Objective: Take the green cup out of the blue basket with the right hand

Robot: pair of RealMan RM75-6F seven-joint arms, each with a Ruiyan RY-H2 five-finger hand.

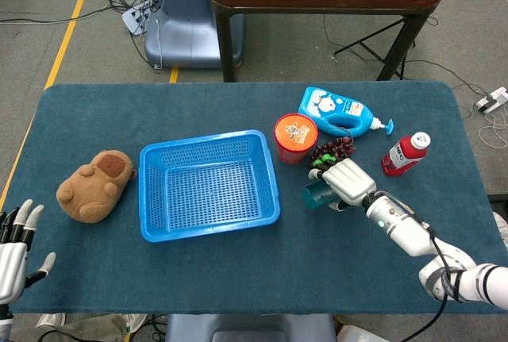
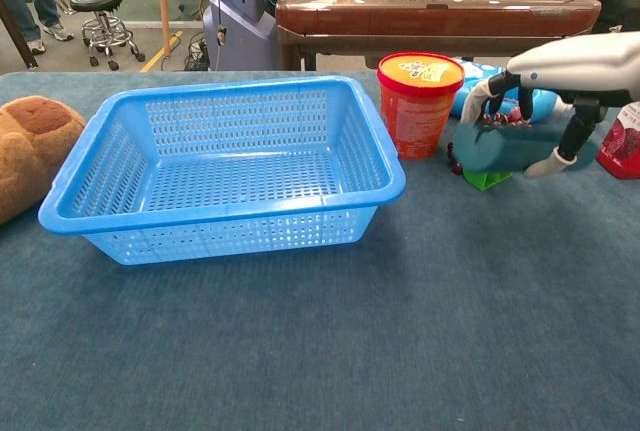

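Note:
My right hand (image 1: 346,182) (image 2: 545,101) grips the green cup (image 1: 317,195) (image 2: 505,148), a dark teal cup lying on its side in the grip. Cup and hand hang low over the table, to the right of the blue basket (image 1: 208,185) (image 2: 225,166) and just in front of the green block (image 2: 487,180). The basket has nothing in it. My left hand (image 1: 16,245) shows at the head view's lower left corner, off the table, fingers spread and holding nothing.
Behind the cup stand an orange tub (image 1: 295,137) (image 2: 419,101), dark grapes (image 1: 332,150), a blue lotion bottle (image 1: 336,112) and a red bottle (image 1: 405,153). A brown plush toy (image 1: 95,185) (image 2: 28,149) lies left of the basket.

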